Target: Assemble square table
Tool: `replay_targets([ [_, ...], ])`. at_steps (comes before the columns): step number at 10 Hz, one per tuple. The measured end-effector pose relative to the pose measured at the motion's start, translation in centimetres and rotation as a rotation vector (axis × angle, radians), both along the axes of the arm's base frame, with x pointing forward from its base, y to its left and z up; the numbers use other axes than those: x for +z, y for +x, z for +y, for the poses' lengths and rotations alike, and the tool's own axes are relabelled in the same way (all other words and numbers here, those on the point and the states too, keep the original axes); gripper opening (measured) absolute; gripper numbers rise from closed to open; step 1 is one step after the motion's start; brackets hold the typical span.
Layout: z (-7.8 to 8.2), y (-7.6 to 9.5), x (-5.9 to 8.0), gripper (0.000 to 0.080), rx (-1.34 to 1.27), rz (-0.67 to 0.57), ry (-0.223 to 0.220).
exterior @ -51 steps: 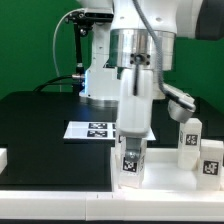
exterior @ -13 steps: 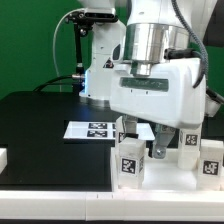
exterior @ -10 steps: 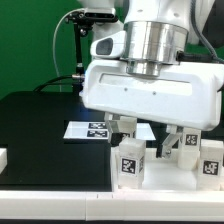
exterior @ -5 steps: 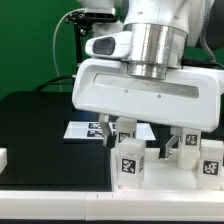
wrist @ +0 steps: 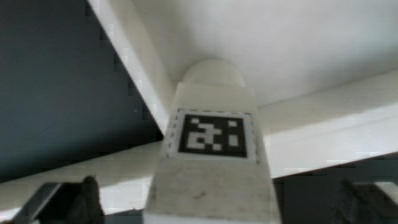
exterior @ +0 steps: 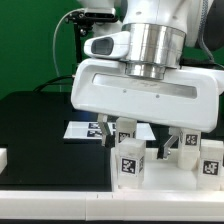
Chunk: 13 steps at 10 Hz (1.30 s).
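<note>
Hand (exterior: pixel 140 140) turned since before, open (fingers apart) — straddling leg (wrist: pixel 214 150).

White leg (wrist: pixel 214 140), black-and-white square tag (wrist: pixel 214 135). White square top (exterior: pixel 150 95). Black worktop (exterior: pixel 35 125). White marker board (exterior: pixel 85 130) with black tags. Green backdrop (exterior: pixel 30 40). Dark tool fingers (wrist: pixel 71 200).

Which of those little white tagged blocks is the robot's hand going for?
Find the big white hand hanging over the table's front edge. Directly beneath it stands a white leg bearing a black-and-white tag. Unlike the two legs further toward the exterior view's right, it sits between the hand's fingers.
</note>
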<state>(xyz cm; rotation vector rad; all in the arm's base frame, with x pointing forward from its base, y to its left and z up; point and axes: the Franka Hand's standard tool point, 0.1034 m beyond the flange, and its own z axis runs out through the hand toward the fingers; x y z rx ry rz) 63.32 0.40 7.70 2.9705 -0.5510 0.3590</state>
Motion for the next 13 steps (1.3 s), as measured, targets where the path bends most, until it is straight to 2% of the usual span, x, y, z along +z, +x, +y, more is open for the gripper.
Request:
replay_targets([
  [1,-0.1,-0.7,-0.1,0.0649,-0.014,0.082,0.029],
  [2,-0.4,-1.0,0.5,0.0649,-0.048,0.190,0.108],
  [3,-0.4,-0.8,1.2,0.0649,-0.094,0.244,0.187],
  [4,-0.1,-0.6,1.5,0.0649,-0.119,0.259,0.242],
  [5,-0.1,-0.2,1.7,0.0649,-0.129,0.241,0.258],
  [6,-0.1,0.2,1.6,0.0649,-0.136,0.220,0.250],
  [9,-0.5,1.0,0.2,0.0649,-0.162,0.170,0.207],
  [12,-0.3,1.4,-0.3,0.0649,-0.213,0.132,0.203],
  [13,-0.4,1.4,-0.3,0.0524,-0.218,0.131,0.204],
])
